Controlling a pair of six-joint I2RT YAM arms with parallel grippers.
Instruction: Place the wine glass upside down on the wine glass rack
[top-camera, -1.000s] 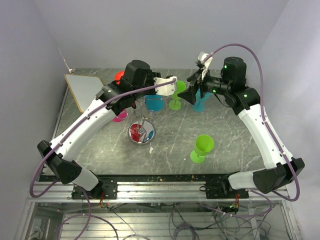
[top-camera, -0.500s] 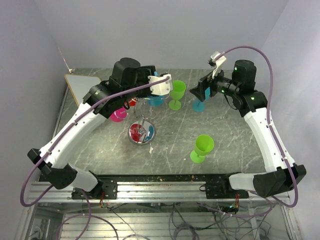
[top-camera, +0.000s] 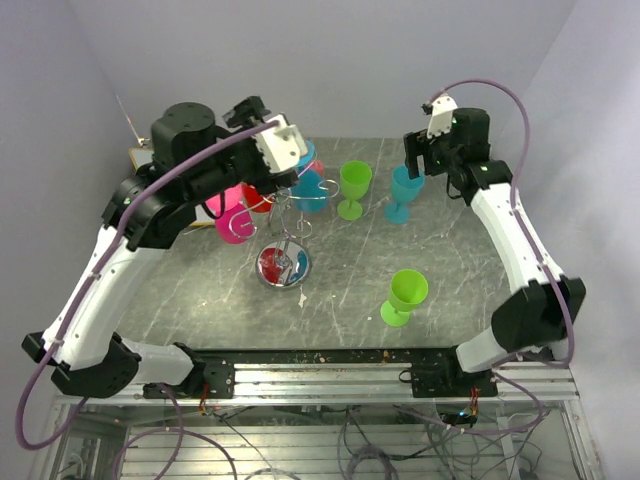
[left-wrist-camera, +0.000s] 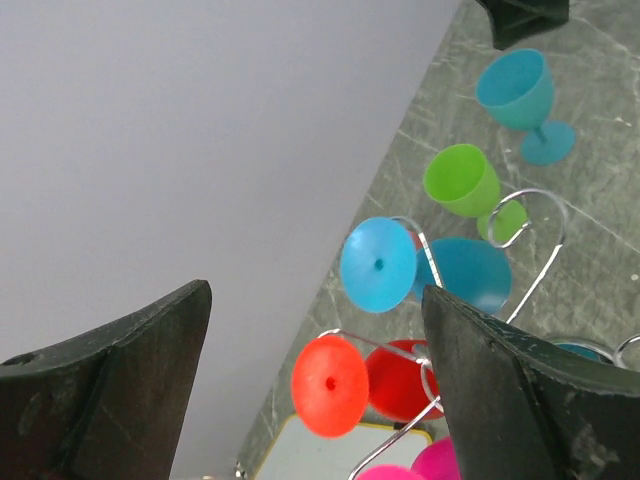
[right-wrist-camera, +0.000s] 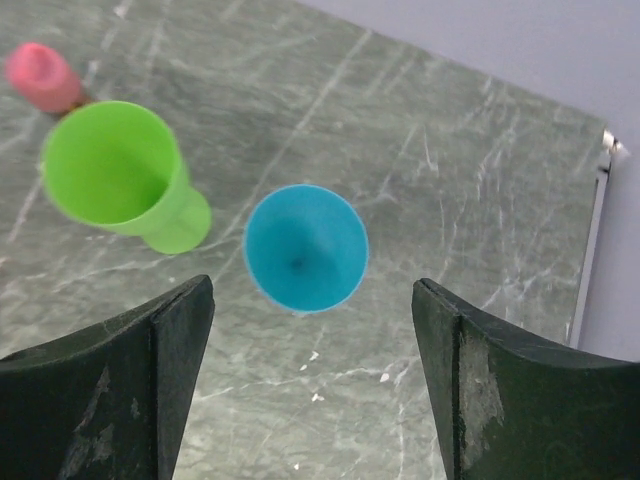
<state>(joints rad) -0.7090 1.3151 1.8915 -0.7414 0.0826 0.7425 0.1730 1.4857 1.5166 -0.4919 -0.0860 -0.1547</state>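
Note:
The wine glass rack (top-camera: 287, 226) is a silver wire stand on a round chrome base (top-camera: 283, 266). Three wine glasses hang upside down on it: pink (top-camera: 231, 223), red (top-camera: 257, 198) and blue (top-camera: 309, 189). My left gripper (top-camera: 283, 165) is open and empty, raised just left of the rack top. In the left wrist view the blue foot (left-wrist-camera: 378, 264) and red foot (left-wrist-camera: 330, 383) show between its fingers. My right gripper (top-camera: 416, 160) is open above an upright blue wine glass (top-camera: 404, 190), whose bowl (right-wrist-camera: 305, 247) is still beyond its fingertips.
Two upright green glasses stand on the grey table, one at the back (top-camera: 352, 186) and one near the front right (top-camera: 406, 294). A white yellow-edged board (top-camera: 152, 170) lies at the back left. The grey walls stand close behind and beside.
My left gripper opened, rose and drew back to the left, leaving the blue glass hanging on the rack. My right gripper swung down and back over the upright blue glass.

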